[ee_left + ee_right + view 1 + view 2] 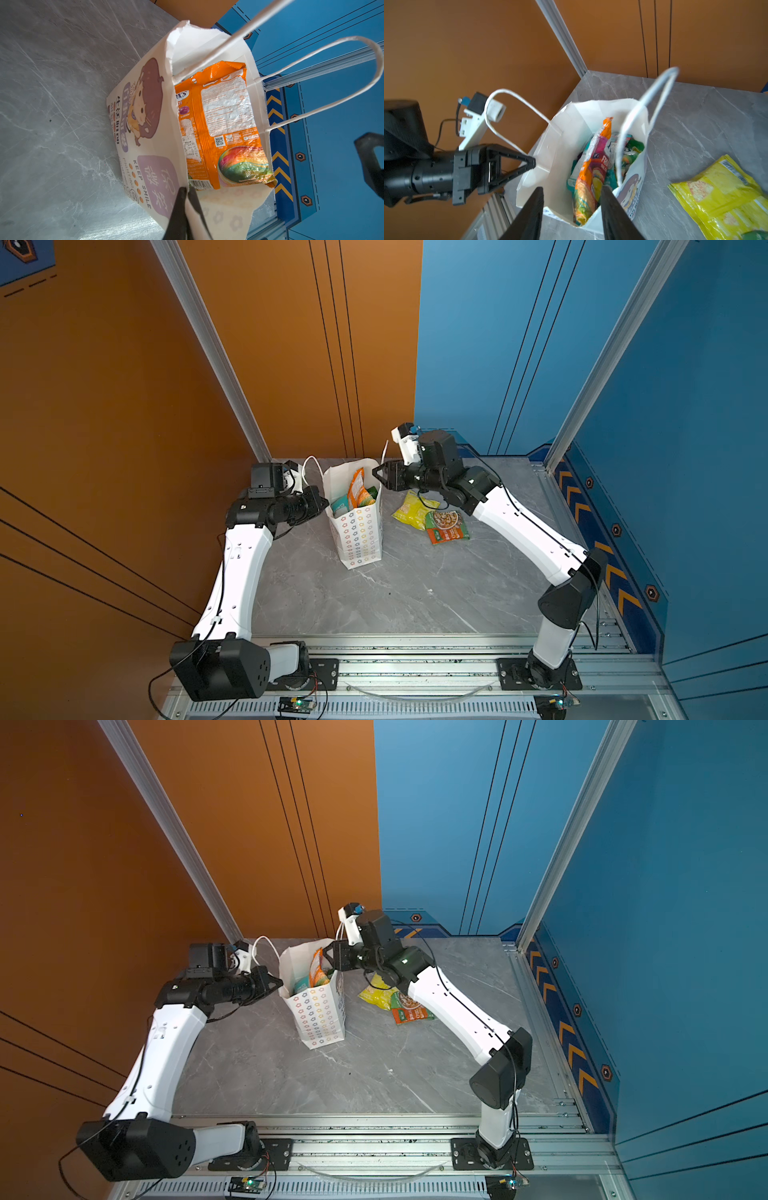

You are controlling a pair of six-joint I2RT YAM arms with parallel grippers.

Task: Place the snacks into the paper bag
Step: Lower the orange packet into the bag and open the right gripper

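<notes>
The white paper bag [360,539] [322,1023] stands upright on the table with its mouth open. Inside it an orange snack packet [356,486] [226,116] [589,172] stands on end beside a teal packet [340,506] and a green packet [371,494]. My left gripper [186,189] [326,502] is shut on the bag's left rim. My right gripper [572,188] [376,473] hangs open just over the bag's right rim, holding nothing. A yellow packet [412,511] [716,197] and a green-and-orange packet [446,526] lie on the table right of the bag.
The bag's two white cord handles [508,116] [324,68] stick up near both grippers. Orange wall [291,364] and blue wall [478,364] close the back, with an aluminium rail [415,659] along the front. Grey marble table [374,597] lies in front of the bag.
</notes>
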